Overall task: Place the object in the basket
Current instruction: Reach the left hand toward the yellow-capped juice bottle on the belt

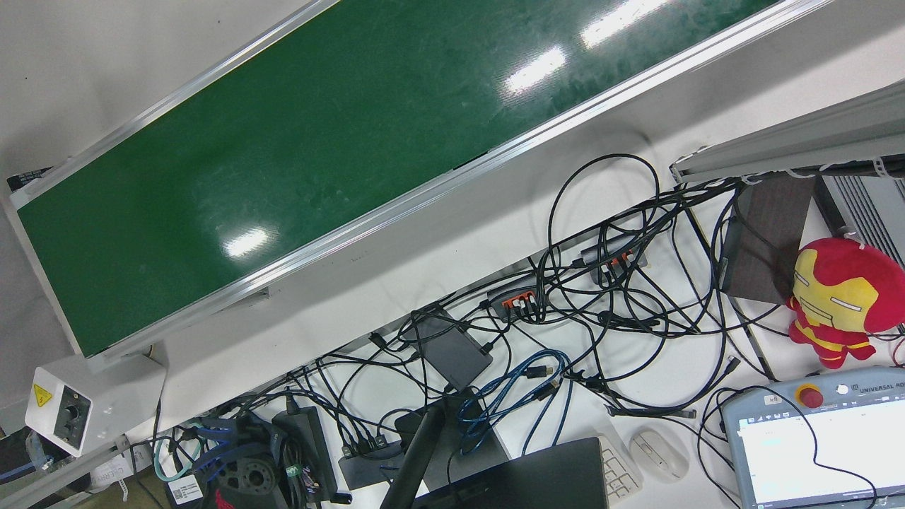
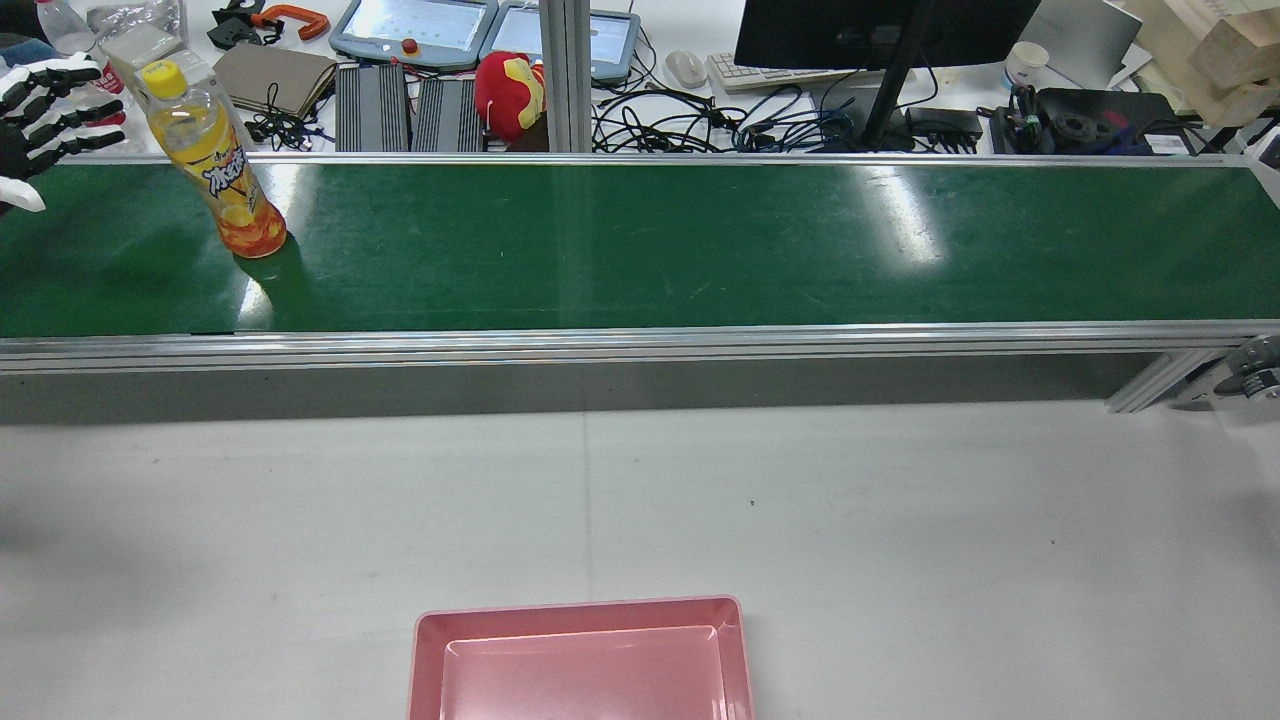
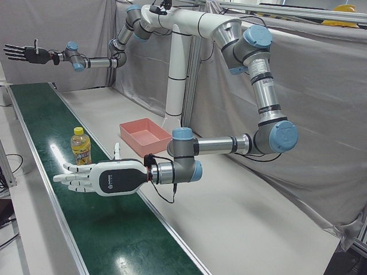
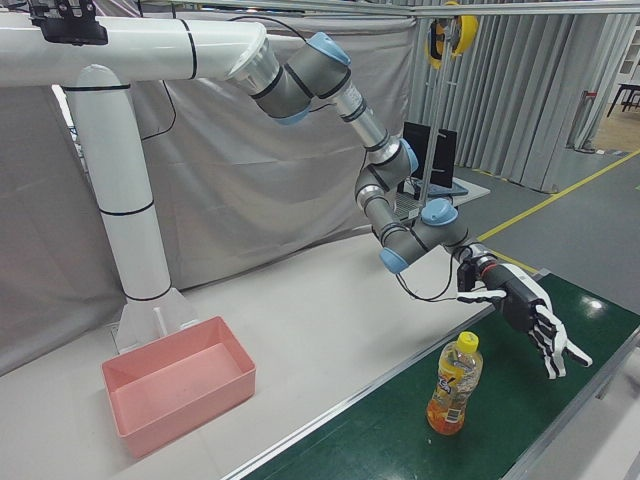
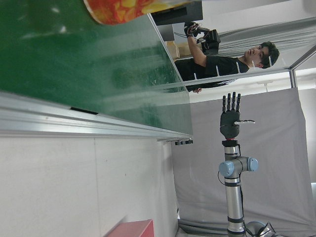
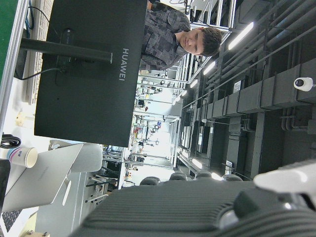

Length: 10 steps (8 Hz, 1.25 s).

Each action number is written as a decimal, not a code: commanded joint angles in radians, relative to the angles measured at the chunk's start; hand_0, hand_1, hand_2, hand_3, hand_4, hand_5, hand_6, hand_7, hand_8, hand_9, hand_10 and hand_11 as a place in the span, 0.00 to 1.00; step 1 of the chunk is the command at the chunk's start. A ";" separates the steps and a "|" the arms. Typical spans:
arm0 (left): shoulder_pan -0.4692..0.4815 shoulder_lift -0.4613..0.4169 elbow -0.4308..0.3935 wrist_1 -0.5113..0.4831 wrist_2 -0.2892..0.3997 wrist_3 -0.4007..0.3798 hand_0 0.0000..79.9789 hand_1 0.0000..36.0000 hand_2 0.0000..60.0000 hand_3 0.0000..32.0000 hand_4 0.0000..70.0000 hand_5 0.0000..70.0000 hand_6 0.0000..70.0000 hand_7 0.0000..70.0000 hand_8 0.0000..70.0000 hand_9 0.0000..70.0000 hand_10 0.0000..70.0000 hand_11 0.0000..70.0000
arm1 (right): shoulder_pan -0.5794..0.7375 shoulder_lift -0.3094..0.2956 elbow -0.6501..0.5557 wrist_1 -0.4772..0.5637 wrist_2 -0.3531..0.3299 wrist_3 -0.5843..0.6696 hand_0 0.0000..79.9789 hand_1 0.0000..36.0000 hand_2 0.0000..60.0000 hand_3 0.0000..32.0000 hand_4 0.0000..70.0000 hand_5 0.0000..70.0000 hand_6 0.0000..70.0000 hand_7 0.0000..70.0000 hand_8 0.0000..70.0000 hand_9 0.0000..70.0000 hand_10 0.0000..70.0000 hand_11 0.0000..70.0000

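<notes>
A yellow-capped bottle of orange drink stands upright on the green conveyor belt near its left end. It also shows in the left-front view and the right-front view. My left hand is open with its fingers spread. It hovers beside the bottle without touching it, as the left-front view and the right-front view show. My right hand is open and held high at the belt's far end, empty. The pink basket sits empty on the grey table.
A desk behind the belt holds a monitor, tangled cables, a red plush toy and teach pendants. The arms' white pedestal stands behind the basket. An operator stands beyond the belt.
</notes>
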 commanded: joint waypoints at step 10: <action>0.168 -0.171 0.005 0.127 -0.148 0.036 0.65 0.25 0.00 0.00 0.02 0.44 0.00 0.03 0.15 0.20 0.16 0.25 | 0.000 0.000 0.000 0.000 0.000 0.000 0.00 0.00 0.00 0.00 0.00 0.00 0.00 0.00 0.00 0.00 0.00 0.00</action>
